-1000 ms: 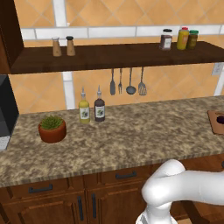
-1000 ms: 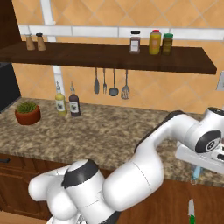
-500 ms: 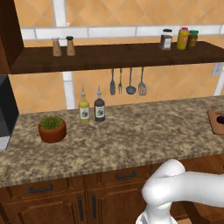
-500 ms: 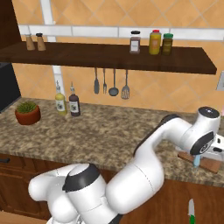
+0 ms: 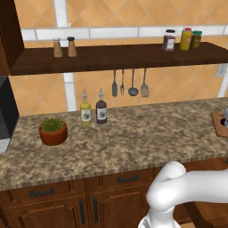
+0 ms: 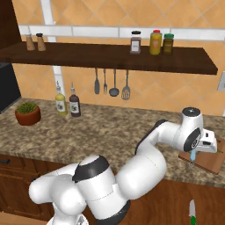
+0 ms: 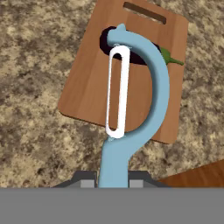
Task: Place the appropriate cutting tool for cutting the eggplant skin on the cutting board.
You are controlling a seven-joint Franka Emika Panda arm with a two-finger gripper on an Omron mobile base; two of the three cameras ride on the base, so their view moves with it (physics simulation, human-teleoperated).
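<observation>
One blue peeler sits in your claw. The two dark tips are pressed against its handle from both sides, so the claw is closed on it. In the hand view the peeler's curved blue frame and its white blade hang right over the cutting board.

You can see the cutting board lying flat on the speckled tabletop. A dark eggplant with a green stem lies on the board near 12 o'clock, partly hidden behind the peeler. A long slot is cut in the board near its far edge.

In the right base view your claw is at about 3 o'clock, above the near end of the board. A green-handled knife shows at about 5 o'clock, down below the tabletop edge.

In the left base view the board peeks in at 3 o'clock. Two bottles stand near the wall, and a potted plant sits at 9 o'clock.
</observation>
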